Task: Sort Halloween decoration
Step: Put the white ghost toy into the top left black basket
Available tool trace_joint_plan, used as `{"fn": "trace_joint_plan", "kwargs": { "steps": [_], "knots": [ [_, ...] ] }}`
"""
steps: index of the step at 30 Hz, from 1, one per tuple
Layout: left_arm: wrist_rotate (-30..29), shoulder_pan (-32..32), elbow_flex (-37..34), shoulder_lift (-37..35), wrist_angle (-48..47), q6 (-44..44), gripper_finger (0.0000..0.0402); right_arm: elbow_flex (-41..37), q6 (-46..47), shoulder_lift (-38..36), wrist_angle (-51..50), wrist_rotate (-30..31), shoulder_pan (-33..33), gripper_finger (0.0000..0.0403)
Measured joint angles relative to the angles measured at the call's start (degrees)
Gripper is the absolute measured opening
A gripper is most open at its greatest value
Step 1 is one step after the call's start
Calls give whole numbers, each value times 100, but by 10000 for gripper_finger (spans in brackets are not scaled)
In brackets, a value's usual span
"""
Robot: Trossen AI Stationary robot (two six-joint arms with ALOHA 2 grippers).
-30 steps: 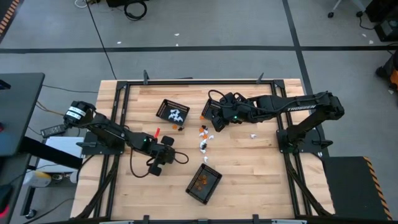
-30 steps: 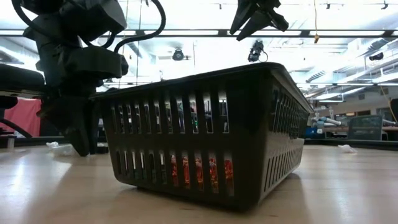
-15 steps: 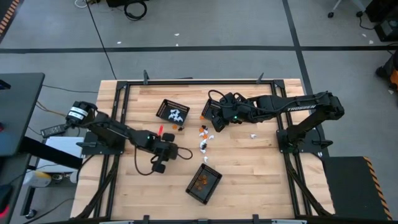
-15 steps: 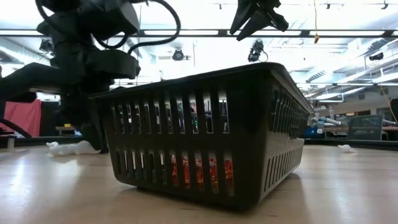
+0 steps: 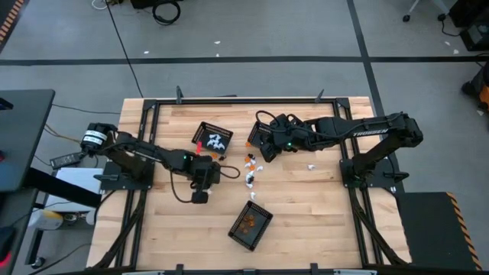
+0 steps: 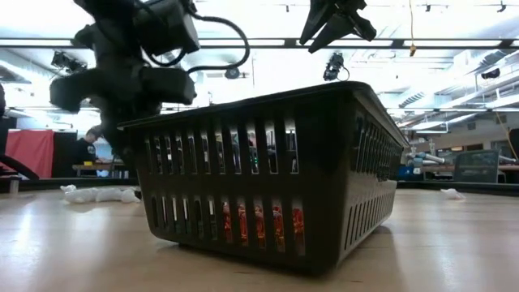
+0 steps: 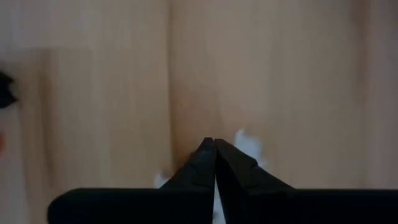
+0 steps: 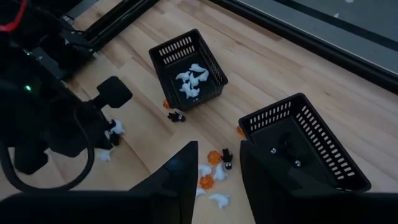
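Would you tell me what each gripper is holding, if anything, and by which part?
The left gripper looks shut, holding nothing. The right gripper is open, holding nothing.

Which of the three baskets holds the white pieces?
The basket nearest the left arm, toward the table's far edge. The near basket holds orange ones; the basket under the right tool shows black.

Light wooden desk carries three black mesh baskets: one with white trinkets, one with orange trinkets, one under the right end effector. Left end effector near loose orange, white and black trinkets mid-desk.
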Motion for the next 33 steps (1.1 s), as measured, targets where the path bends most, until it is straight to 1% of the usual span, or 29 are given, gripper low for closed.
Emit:
{"fn": "trace_joint_plan", "kwargs": {
  "steps": [2,6,9,12,14,16,19,23,33],
  "knots": [
    [53,-9,16,-102,-23,-37,29,0,2,0,0,-1,0,124],
    [62,-131,16,-223,0,336,68,0,0,0,7,3,0,124],
    [200,-234,16,-219,-42,515,113,0,0,0,12,3,0,124],
    [315,-384,9,-177,-37,810,167,0,2,0,44,5,0,124],
    [271,-481,-22,-177,39,1035,202,0,47,0,56,7,0,124],
    [75,-554,-77,-177,150,1262,233,0,100,0,55,8,0,124],
    [-56,-609,-208,-177,385,1532,260,0,111,0,57,12,0,124],
    [-55,-560,-387,-62,445,1582,262,0,114,0,72,16,0,124],
    [-11,-427,-378,326,721,1853,203,2,133,0,140,48,0,124]
  ]
}}
